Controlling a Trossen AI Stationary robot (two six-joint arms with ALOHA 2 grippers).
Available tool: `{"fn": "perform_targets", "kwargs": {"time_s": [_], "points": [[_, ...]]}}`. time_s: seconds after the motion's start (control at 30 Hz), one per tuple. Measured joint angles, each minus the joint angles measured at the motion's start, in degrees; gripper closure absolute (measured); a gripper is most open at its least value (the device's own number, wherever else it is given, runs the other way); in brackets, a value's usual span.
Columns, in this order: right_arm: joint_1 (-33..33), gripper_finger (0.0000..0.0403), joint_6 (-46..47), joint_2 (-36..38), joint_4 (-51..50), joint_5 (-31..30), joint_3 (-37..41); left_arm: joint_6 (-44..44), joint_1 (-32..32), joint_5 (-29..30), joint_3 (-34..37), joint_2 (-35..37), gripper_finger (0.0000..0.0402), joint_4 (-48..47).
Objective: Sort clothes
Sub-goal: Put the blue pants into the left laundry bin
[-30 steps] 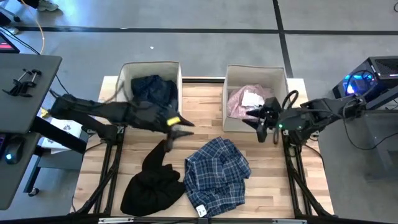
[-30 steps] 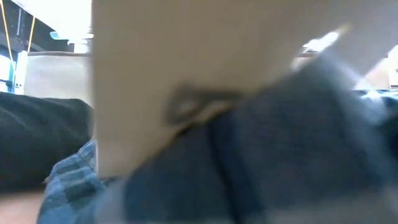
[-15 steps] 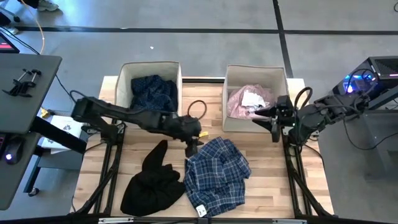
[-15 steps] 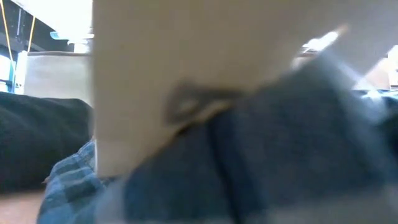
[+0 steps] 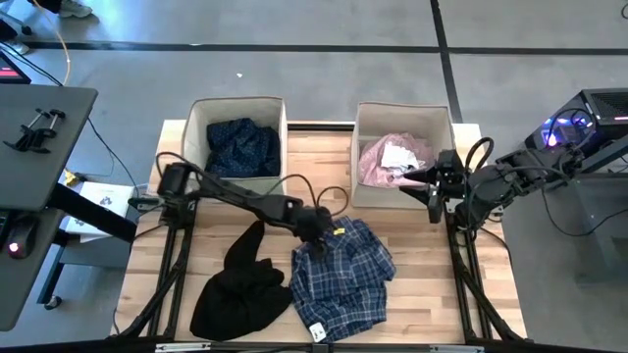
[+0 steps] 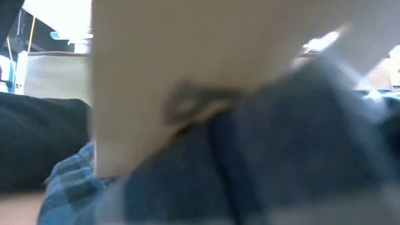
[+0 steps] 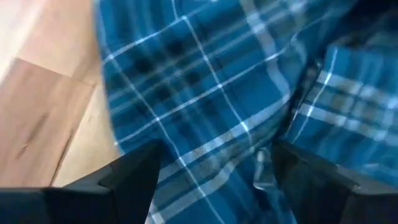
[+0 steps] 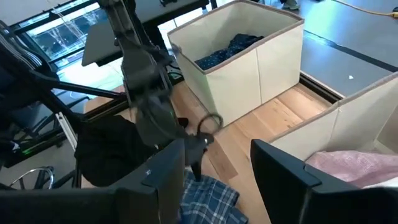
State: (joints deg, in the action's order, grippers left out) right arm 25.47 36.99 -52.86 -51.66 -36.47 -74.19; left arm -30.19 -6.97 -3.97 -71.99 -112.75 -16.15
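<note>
I'm on the pick: my left gripper (image 5: 321, 229), fingers spread, sits over the plaid shirt (image 5: 343, 275) at the table's six o'clock, so next I close on cloth, while the right gripper (image 5: 433, 189) waits open by the right bin (image 5: 404, 111).

A blurred beige fabric panel (image 6: 187, 56) fills the upper middle. Below it lies blue-white plaid cloth (image 6: 69, 181), with a black garment (image 6: 37, 140) at the left.
</note>
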Motion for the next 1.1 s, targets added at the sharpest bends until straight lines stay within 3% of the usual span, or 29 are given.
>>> {"fn": "perform_targets", "kwargs": {"time_s": [0.1, 0.2, 0.3, 0.43, 0.6, 0.9, 1.1], "points": [[0.0, 0.0229, 0.1, 0.0, 0.0, -0.3, 0.0, 5.2, -0.6, 0.9, 0.0, -2.8, 0.0125, -0.2], [0.0, 0.0229, 0.1, 0.0, 0.0, -2.0, 0.0, 10.3, -1.8, 4.7, -0.3, -4.4, 0.0170, -1.4], [0.0, 0.0229, 0.3, 0.0, 0.0, -4.8, 0.0, 12.7, -2.6, 6.7, -0.5, -5.6, 0.0248, -2.4], [0.0, 0.0229, 1.6, 0.0, 0.1, -9.6, 0.0, 11.8, -2.5, 4.1, -0.3, -5.4, 0.0375, -2.4], [0.0, 0.0229, 5.7, 0.0, 0.1, -14.0, 0.0, 13.1, -2.1, 5.2, 0.4, 0.1, 0.0392, -6.9], [0.0, 0.0229, 9.2, -0.9, 0.5, -19.4, 0.0, 22.9, -0.6, 9.4, 0.2, 19.9, 0.0399, -6.7], [0.0, 0.0229, 9.7, -2.4, 0.9, -21.4, 0.0, 24.1, -0.1, 11.6, -4.7, 28.4, 0.0401, -6.6]]}}
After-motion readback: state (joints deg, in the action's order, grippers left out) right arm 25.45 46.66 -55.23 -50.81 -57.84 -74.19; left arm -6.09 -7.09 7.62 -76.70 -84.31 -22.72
